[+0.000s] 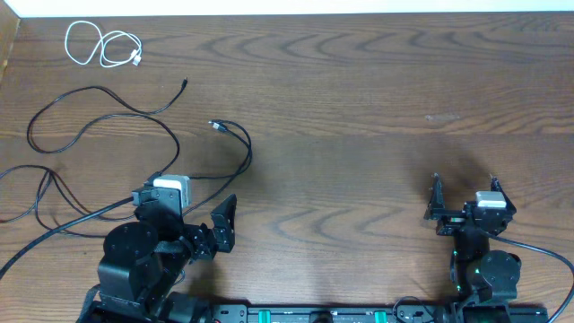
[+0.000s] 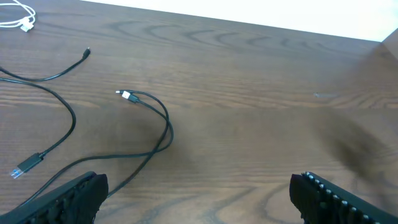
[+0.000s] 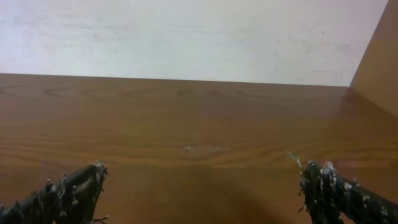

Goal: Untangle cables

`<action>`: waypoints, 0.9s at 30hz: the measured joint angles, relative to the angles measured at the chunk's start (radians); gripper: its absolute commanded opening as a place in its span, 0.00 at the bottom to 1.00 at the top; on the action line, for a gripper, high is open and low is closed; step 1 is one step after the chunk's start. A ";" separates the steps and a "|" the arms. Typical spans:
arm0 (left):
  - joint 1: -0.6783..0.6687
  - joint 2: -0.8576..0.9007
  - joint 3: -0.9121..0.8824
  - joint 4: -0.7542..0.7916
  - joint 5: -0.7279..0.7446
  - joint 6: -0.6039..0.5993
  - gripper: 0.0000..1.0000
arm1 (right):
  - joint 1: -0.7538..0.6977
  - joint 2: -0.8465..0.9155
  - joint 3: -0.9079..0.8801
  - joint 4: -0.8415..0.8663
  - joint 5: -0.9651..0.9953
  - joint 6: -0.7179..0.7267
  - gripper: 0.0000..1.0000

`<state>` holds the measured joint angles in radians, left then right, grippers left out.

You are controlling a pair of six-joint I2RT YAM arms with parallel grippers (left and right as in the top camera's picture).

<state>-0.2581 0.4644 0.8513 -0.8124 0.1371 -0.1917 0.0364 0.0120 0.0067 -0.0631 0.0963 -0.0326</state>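
Observation:
A short white cable (image 1: 100, 45) lies coiled at the far left corner of the table. Black cables (image 1: 99, 121) sprawl over the left side in loose, crossing loops. One of them ends in a small plug (image 1: 216, 126) and curls back toward my left arm. My left gripper (image 1: 184, 208) stands open just short of that loop, with nothing between its fingers. In the left wrist view the looped black cable (image 2: 163, 121) lies ahead of the gripper (image 2: 199, 199), and a USB plug (image 2: 25, 167) rests at the left. My right gripper (image 1: 466, 193) is open over bare wood, far from every cable.
The wooden table (image 1: 359, 99) ends at a white wall along the back. Thicker black wires (image 1: 538, 251) run from the wrist cameras out to the sides. In the right wrist view the gripper (image 3: 202, 193) faces plain tabletop (image 3: 199, 124) and a side panel at the right.

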 measured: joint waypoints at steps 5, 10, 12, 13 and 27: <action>0.000 0.000 0.000 0.000 0.000 0.000 0.99 | 0.000 0.000 0.000 0.000 0.000 0.000 0.99; 0.000 0.000 0.000 -0.002 0.000 0.000 0.99 | 0.000 0.000 0.000 0.000 0.000 0.000 0.99; 0.000 0.000 0.000 -0.019 0.000 0.000 0.99 | 0.000 0.000 0.000 0.000 0.000 0.000 0.99; 0.000 0.000 0.000 -0.033 0.000 0.000 0.99 | 0.000 0.000 0.000 0.000 0.000 0.000 0.99; 0.026 -0.011 -0.029 -0.040 0.000 0.016 0.99 | 0.000 0.000 0.000 0.000 0.000 0.000 0.99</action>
<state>-0.2321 0.4538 0.8227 -0.8520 0.1368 -0.1753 0.0364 0.0120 0.0067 -0.0628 0.0963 -0.0326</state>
